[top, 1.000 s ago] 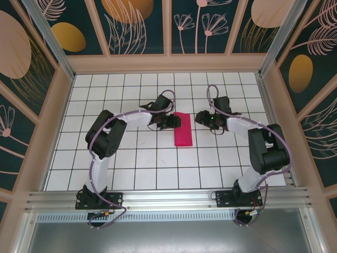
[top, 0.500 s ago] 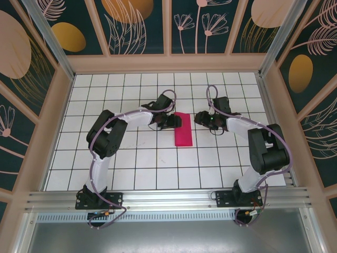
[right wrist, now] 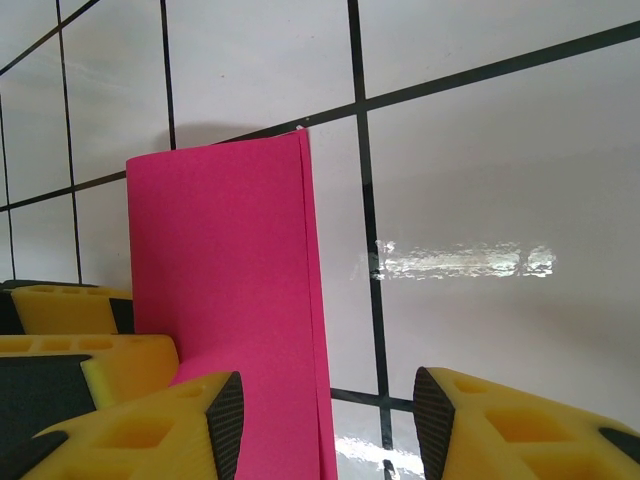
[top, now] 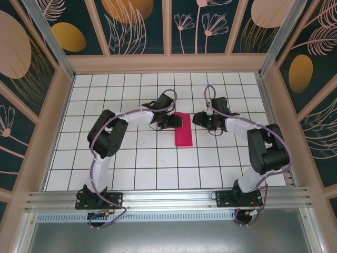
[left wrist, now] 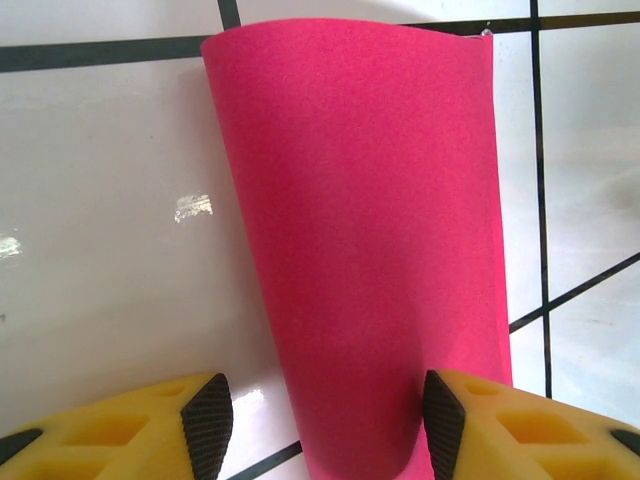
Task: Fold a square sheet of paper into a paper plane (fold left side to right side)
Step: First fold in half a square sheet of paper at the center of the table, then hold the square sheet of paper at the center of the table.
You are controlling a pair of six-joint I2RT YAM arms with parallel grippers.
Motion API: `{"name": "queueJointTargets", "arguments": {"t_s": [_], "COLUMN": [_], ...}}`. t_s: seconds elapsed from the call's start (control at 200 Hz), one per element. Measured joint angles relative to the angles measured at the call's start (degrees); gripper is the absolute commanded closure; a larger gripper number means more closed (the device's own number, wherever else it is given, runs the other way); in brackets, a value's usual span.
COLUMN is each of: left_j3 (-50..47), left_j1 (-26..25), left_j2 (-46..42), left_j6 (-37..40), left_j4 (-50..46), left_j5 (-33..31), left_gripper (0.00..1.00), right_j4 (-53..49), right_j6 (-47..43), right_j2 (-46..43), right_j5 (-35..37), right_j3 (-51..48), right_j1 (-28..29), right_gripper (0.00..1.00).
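The square sheet of paper (top: 184, 133) lies on the white grid table, folded over into a narrow magenta rectangle; a paper plane is out of view. The left gripper (top: 177, 122) sits at the sheet's upper left edge. In the left wrist view the paper (left wrist: 370, 240) has a rounded, uncreased fold on its left side. The left gripper (left wrist: 325, 430) is open astride that fold, one pad off the paper. My right gripper (top: 196, 120) hovers just right of the sheet. It stands open (right wrist: 330, 425) over the paper's (right wrist: 220, 270) doubled free edges, gripping nothing.
The table (top: 158, 163) is a white tiled surface walled by wooden frames with dark patterned panels. The left gripper's yellow fingers (right wrist: 70, 345) press on the paper close beside the right gripper's left finger. Bare tiles lie in front of the paper.
The left jaws have widened a little. The right gripper has crept slightly left toward the paper. The paper itself has stayed in place.
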Motion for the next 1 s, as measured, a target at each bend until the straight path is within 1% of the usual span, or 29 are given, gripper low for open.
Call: {"name": "queueJointTargets", "arguments": {"t_s": [0.661,0.761,1.001], "left_j3": [1.81,2.19,2.40], "left_j1": [-0.15,-0.26,-0.42], "left_j2": [0.90,1.07,1.16], "left_j6": [0.00,0.00,0.00], "left_j4": [-2.14,-2.56,-2.86], "left_j5": [-0.24,-0.50,-1.07], "left_gripper": [0.40,0.40,0.40], "right_j4": [0.00,0.00,0.02], "right_j6": [0.20,0.22,1.01], "right_j2": [0.98,1.03,2.38], "right_j5": [-0.96,-1.05,-1.70], "right_j3": [0.02,0.02,0.48], "right_j1": [2.45,2.47,3.21], "right_gripper": [0.52,0.54,0.65]}}
